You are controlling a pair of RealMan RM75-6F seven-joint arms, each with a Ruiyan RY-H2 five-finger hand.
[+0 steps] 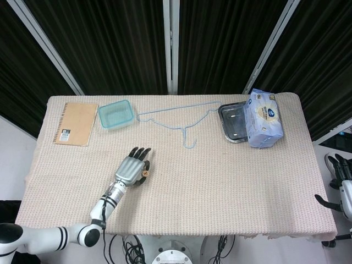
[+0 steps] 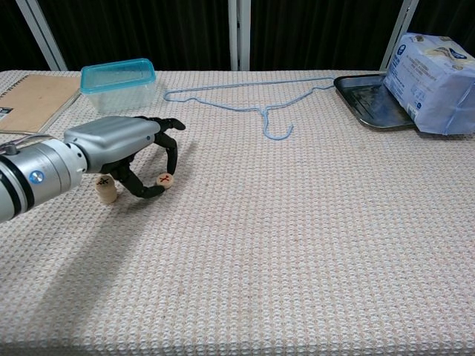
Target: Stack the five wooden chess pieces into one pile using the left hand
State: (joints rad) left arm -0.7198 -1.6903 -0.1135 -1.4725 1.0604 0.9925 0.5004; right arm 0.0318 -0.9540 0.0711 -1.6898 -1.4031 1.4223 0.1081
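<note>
My left hand [image 2: 119, 148] hovers low over the table's left part, palm down; the head view shows the left hand [image 1: 131, 168] from above. Between its thumb and a fingertip it pinches a round wooden chess piece [image 2: 164, 180] with a red mark, tilted and touching the cloth; the same chess piece [image 1: 145, 175] peeks out at the hand's right side. A short pile of wooden pieces [image 2: 106, 191] stands just left of it, partly behind the hand and hidden from the head view. My right hand [image 1: 340, 168] hangs off the table's right edge, fingers apart, holding nothing.
A teal plastic box [image 2: 119, 77] and a brown notebook [image 2: 33, 100] lie at the back left. A light blue wire hanger [image 2: 260, 100] stretches across the back middle. A metal tray [image 2: 373, 104] and a tissue pack [image 2: 434, 70] sit at the back right.
</note>
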